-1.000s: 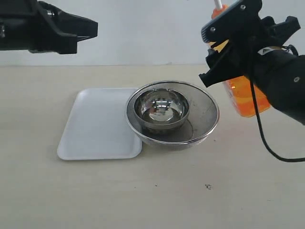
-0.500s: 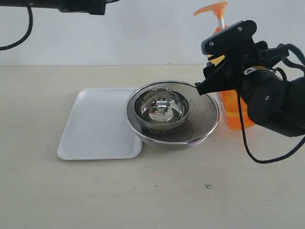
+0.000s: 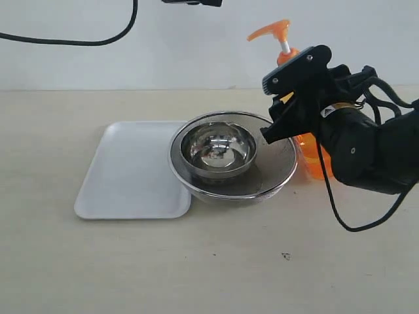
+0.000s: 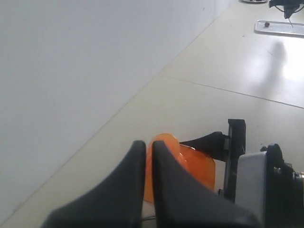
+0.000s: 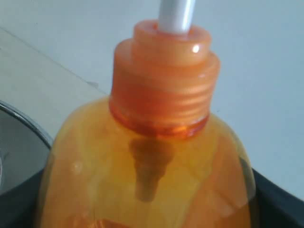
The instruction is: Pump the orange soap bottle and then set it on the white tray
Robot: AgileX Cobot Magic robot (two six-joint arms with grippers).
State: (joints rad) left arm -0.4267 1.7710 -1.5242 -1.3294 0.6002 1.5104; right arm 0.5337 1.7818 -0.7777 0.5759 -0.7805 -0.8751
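Orange soap bottle [image 3: 309, 160] stood toward the far right corner of the counter [image 3: 216, 275], just beside the mesh strainer [image 3: 283, 167] that held a steel bowl [image 3: 219, 147]. My right pincer [image 3: 275, 108] was clamped round its body from the side. In the right wrist view the dark fingers flanked the shoulders below the ribbed collar [image 5: 161, 90]. My arm hid most of the base, so I judged rather than saw that it rested on the counter.

What mattered for the pump was this. The bottle's long axis ran upright, leaning only slightly. Its pump head [image 3: 270, 31] was raised on the white stem [image 3: 284, 47], with the nozzle aimed toward the left edge. My left pincer [image 4: 146, 147] hung above that head, its fingers drawn narrow to a bare slit and holding nothing. I took it to be the arm placed to press straight down along the stem while the right one steadied.

The plastic was translucent orange, with the dip tube showing through the liquid. I could not see the label.

The white tray [image 3: 124, 170] lay toward the left, up against the strainer.
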